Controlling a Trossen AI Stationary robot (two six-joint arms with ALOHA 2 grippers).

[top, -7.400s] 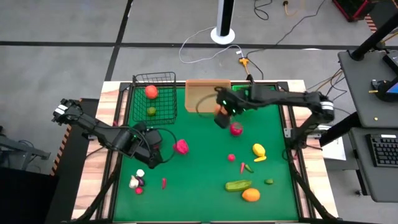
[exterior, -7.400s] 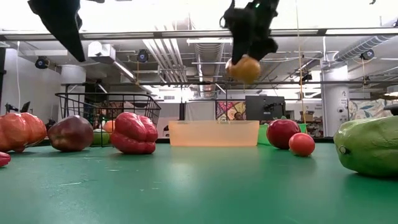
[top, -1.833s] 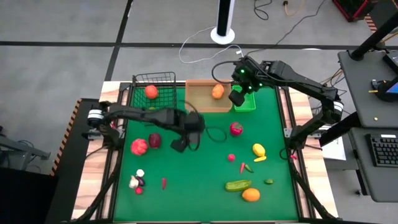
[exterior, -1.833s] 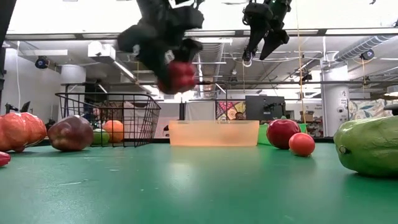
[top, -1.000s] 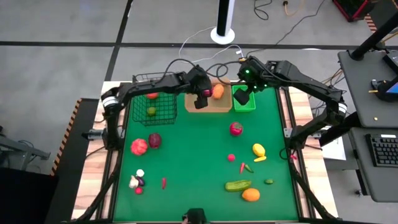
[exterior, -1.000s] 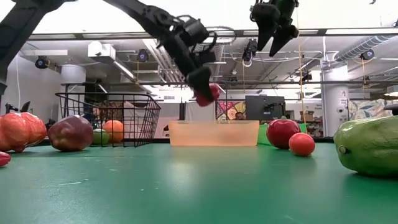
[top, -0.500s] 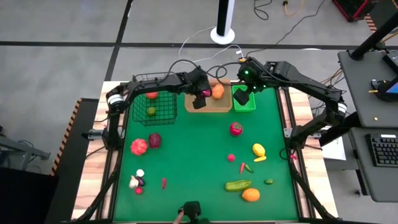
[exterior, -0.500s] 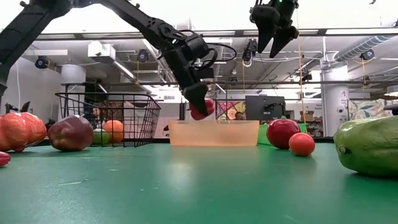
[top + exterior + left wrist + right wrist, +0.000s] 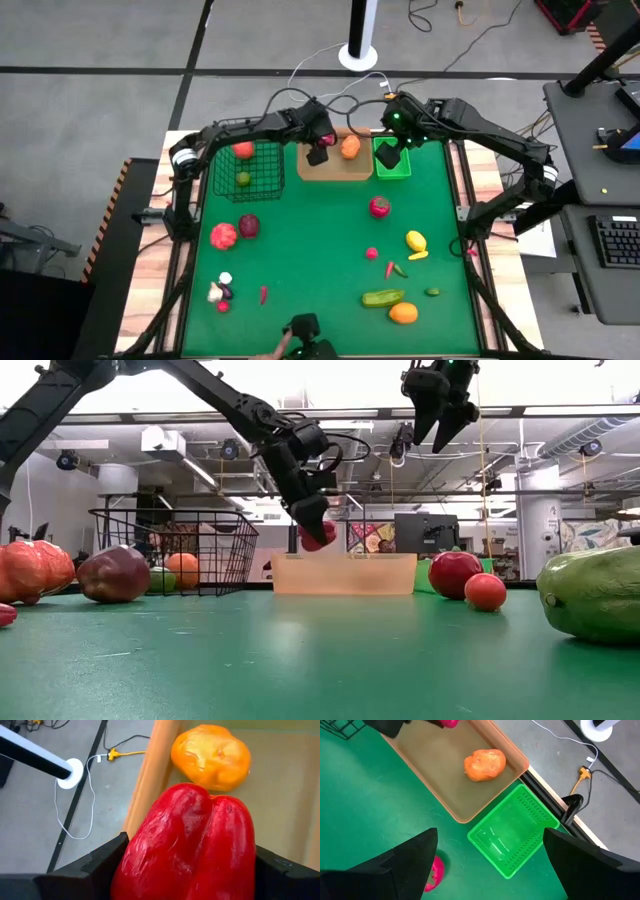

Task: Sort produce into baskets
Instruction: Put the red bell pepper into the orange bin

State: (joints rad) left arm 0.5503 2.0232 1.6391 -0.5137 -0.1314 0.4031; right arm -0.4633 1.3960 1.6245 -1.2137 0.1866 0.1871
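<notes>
Left gripper [image 9: 318, 155] pinches a red bell pepper [image 9: 192, 852] between its fingers and hangs over the left part of the tan tray [image 9: 305, 171] at the far edge of the table. Half a second ago it was slightly nearer and lower over the tray's near rim; a second ago it was only arriving there, and shortly before that it was carrying the pepper across the middle of the green mat [image 9: 320, 250]. The carry is therefore done, and the pepper seems ready to be let go beside the orange piece [image 9: 350, 147] already lying in the tray.

Right gripper [image 9: 388, 155] waits spread wide and empty above the green bin [image 9: 513, 838], which holds nothing visible; it has barely shifted over the last second.

Left of the tray, the black wire basket [image 9: 248, 126] contains a red piece [image 9: 243, 149] and a small green one [image 9: 242, 179]. Much produce is left on the mat: a cucumber [image 9: 383, 298], an orange round piece [image 9: 403, 313], a yellow piece [image 9: 416, 241] and others, so the sorting looks far from finished.
</notes>
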